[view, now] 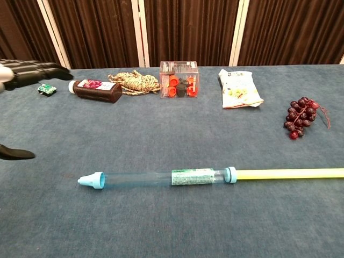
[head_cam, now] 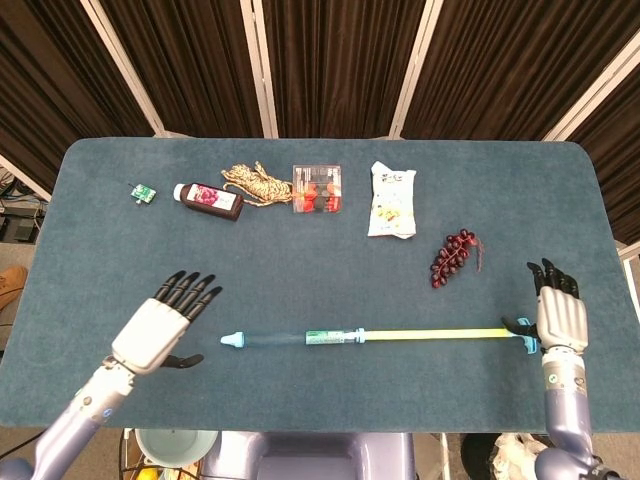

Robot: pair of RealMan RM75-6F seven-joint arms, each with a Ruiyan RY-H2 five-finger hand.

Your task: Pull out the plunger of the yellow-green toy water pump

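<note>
The toy water pump lies flat on the blue table, its clear blue barrel [head_cam: 285,339] [view: 156,178] pointing left. Its yellow-green plunger rod [head_cam: 430,334] [view: 290,173] is drawn far out to the right and ends in a blue handle [head_cam: 524,337]. My left hand [head_cam: 160,325] hovers left of the nozzle, fingers spread, holding nothing; in the chest view only its fingertips [view: 32,70] show at the left edge. My right hand [head_cam: 558,310] sits just right of the handle with fingers spread, not gripping it.
Across the far half of the table lie a bunch of dark grapes [head_cam: 455,255] [view: 301,115], a snack bag [head_cam: 391,200], a clear box of red pieces [head_cam: 317,188], a coil of rope [head_cam: 255,183], a dark bottle [head_cam: 208,199] and a small green item [head_cam: 143,192].
</note>
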